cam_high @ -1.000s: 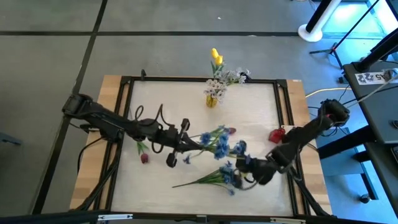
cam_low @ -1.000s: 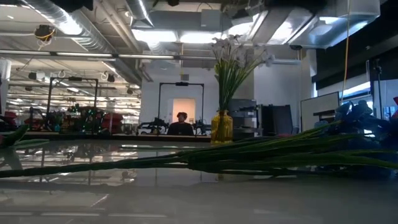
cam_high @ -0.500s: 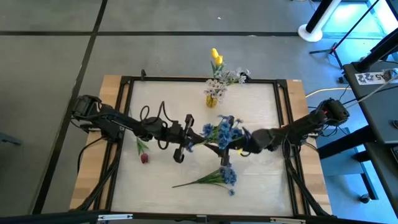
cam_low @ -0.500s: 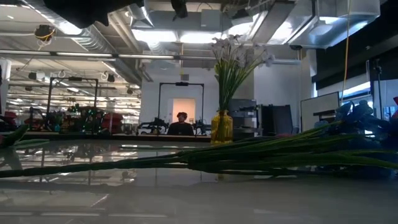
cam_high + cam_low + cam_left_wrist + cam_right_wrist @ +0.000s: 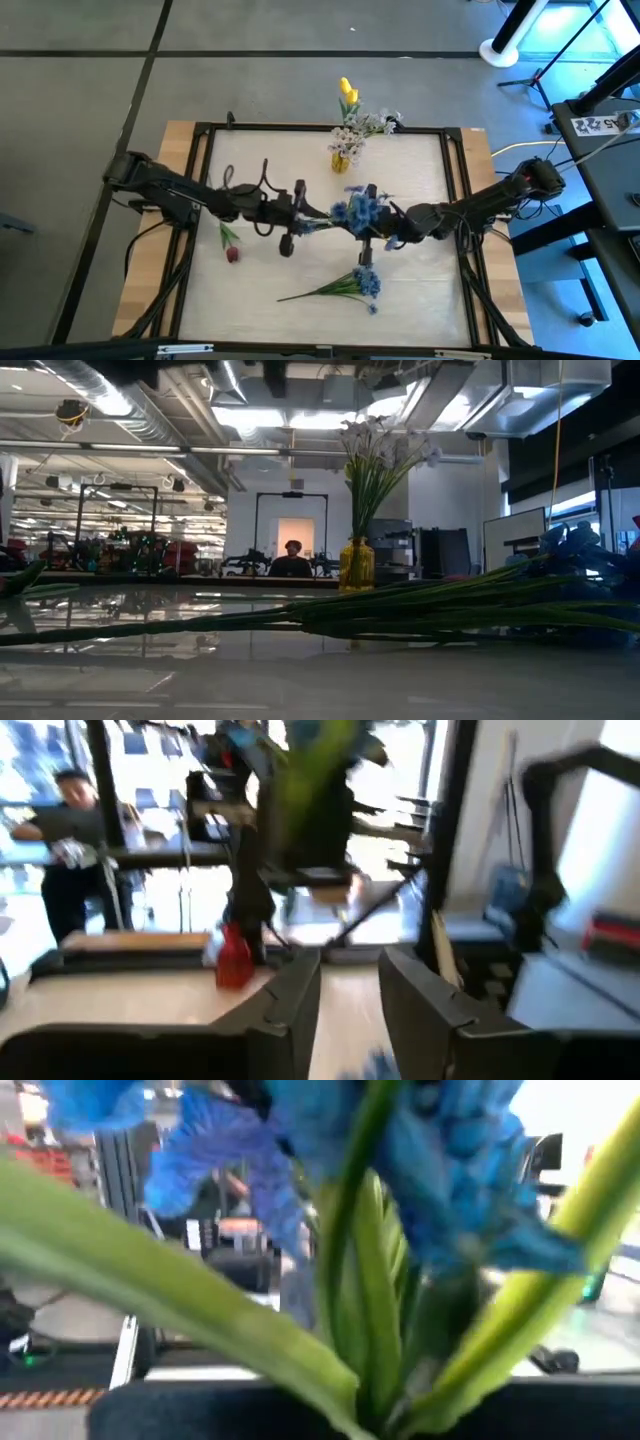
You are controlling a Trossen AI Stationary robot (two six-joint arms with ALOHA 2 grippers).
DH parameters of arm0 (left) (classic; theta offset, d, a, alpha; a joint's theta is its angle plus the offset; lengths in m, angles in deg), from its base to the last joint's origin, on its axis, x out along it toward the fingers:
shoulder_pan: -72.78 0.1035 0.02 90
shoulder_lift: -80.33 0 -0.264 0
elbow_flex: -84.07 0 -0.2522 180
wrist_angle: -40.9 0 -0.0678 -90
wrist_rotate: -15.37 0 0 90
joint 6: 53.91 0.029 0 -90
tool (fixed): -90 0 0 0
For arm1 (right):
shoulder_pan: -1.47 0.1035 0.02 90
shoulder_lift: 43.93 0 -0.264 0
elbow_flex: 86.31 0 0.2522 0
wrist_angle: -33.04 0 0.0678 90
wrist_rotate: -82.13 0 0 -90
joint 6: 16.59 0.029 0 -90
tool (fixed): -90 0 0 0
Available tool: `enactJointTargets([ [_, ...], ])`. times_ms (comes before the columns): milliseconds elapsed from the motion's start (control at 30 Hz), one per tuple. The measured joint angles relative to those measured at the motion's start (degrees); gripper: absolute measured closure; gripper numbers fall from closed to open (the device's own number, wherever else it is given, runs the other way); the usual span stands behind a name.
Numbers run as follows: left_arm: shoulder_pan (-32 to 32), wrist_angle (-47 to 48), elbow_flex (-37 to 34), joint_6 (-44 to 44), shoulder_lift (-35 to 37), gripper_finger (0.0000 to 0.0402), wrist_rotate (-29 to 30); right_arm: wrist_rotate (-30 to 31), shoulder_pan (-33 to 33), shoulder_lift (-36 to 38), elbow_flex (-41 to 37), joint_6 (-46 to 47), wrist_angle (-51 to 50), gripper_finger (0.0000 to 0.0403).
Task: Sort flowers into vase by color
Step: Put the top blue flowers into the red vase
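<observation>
A leafy blue flower cluster [image 5: 355,212] hangs above the table's middle between my two grippers. My right gripper [image 5: 386,232] comes in from the right and is shut on it; its wrist view is filled with the blue blossoms [image 5: 450,1170] and green stems. My left gripper [image 5: 305,220] is just opening at the flower's left end, with nothing between its fingers [image 5: 350,1005]. A second blue flower [image 5: 350,285] lies flat on the table nearer the front. A dark red tulip [image 5: 230,247] lies at the left. The yellow vase [image 5: 342,158] holds white sprigs. My right gripper holds the blue flower by its green stems [image 5: 372,1375], just below the blossoms. The gripper's own body hides the fingers' meeting with them. It comes at the flower about level from the table's right. The flower is lifted clear of the table.
A red vessel [image 5: 232,958] stands on the table behind my right arm. The black frame [image 5: 200,200] runs along the table's edges. In the low view the lying flower's stems [image 5: 400,615] stretch across the table in front of the vase [image 5: 356,565]. A person sits far behind.
My right gripper has gone from beside the lying blue flower toward the far edge and the table's middle, up to the blue flower at my left gripper. That flower has drawn together and moved a little toward the far edge.
</observation>
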Motion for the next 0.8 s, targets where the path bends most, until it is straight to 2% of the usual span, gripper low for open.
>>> enactJointTargets([
  [100,-1.5,13.7,0.0,0.4,8.3,0.0294,0.1,7.3,3.0,7.0,0.0,3.3,-16.8,0.0391],
  [167,-3.0,21.0,0.0,-0.2,12.6,0.0288,0.3,11.9,5.7,12.0,0.0,8.6,-28.8,0.0395],
  [300,-6.7,26.9,0.0,-1.2,17.0,0.0286,0.5,24.8,12.0,21.6,0.0,30.7,-57.8,0.0387],
  [400,-9.3,26.8,0.0,-0.5,17.2,0.0286,2.1,29.6,15.8,27.2,0.0,48.1,-75.8,0.0394],
  [467,-10.4,26.7,0.0,0.9,17.0,0.0286,3.9,29.1,17.3,30.6,0.0,52.9,-83.1,0.0396],
  [533,-10.8,26.5,0.0,1.7,16.6,0.0285,5.8,27.0,17.3,34.3,0.0,53.5,-87.4,0.0394],
  [700,-10.9,26.5,0.0,1.4,16.6,0.0285,7.8,17.4,17.2,43.6,0.6,48.1,-92.5,0.0394],
  [800,-10.9,26.4,0.0,0.4,16.6,0.0285,7.9,13.5,17.2,47.9,4.1,46.9,-97.4,0.0397],
])
